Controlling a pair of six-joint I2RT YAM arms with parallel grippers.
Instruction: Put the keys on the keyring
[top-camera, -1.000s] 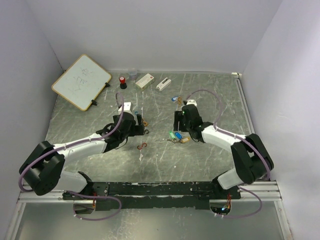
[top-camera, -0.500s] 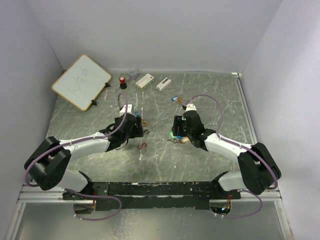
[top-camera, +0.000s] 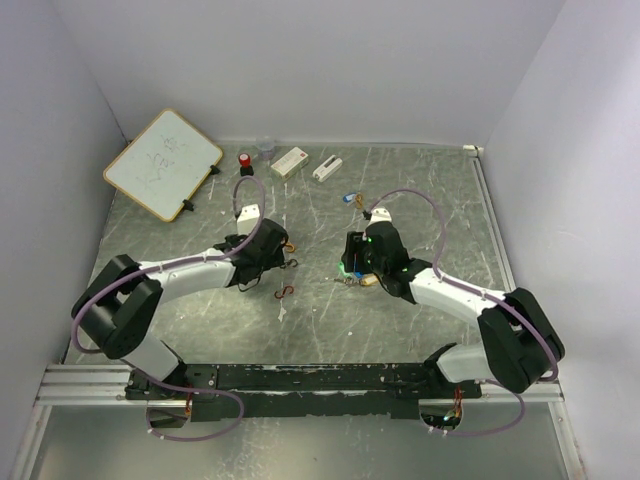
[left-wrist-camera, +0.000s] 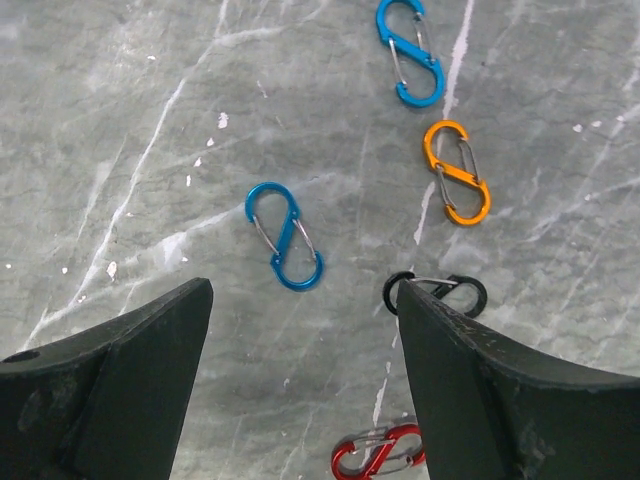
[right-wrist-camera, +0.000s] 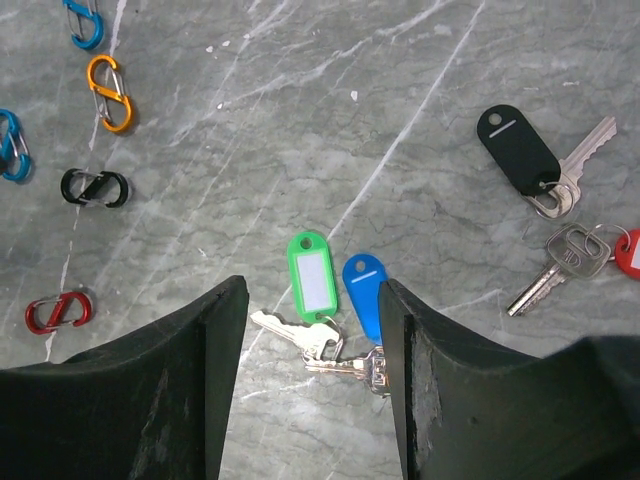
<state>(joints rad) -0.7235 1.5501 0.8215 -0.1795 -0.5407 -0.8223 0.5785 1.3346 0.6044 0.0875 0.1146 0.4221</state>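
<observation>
My right gripper (right-wrist-camera: 312, 300) is open and hangs low over the table, its fingers either side of a green-tagged key (right-wrist-camera: 308, 275) and a blue-tagged key (right-wrist-camera: 364, 295). It holds nothing. A black-tagged key (right-wrist-camera: 520, 150), a bare silver key (right-wrist-camera: 560, 262) and a red tag (right-wrist-camera: 628, 250) lie to the right. My left gripper (left-wrist-camera: 302, 300) is open and empty above the S-shaped clips: two blue (left-wrist-camera: 284, 236), orange (left-wrist-camera: 457, 172), black (left-wrist-camera: 436, 293) and red (left-wrist-camera: 378, 452). In the top view the left gripper (top-camera: 272, 262) and the right gripper (top-camera: 352, 268) face each other mid-table.
A whiteboard (top-camera: 162, 163) lies at the back left. A red-capped item (top-camera: 245, 162), a clear cup (top-camera: 265, 148) and two white boxes (top-camera: 290, 161) stand along the back. Another blue-tagged key (top-camera: 349, 198) lies behind the right gripper.
My right gripper has moved nearer to the green and blue keys. My left arm has reached further down, bringing its gripper lower over the clips.
</observation>
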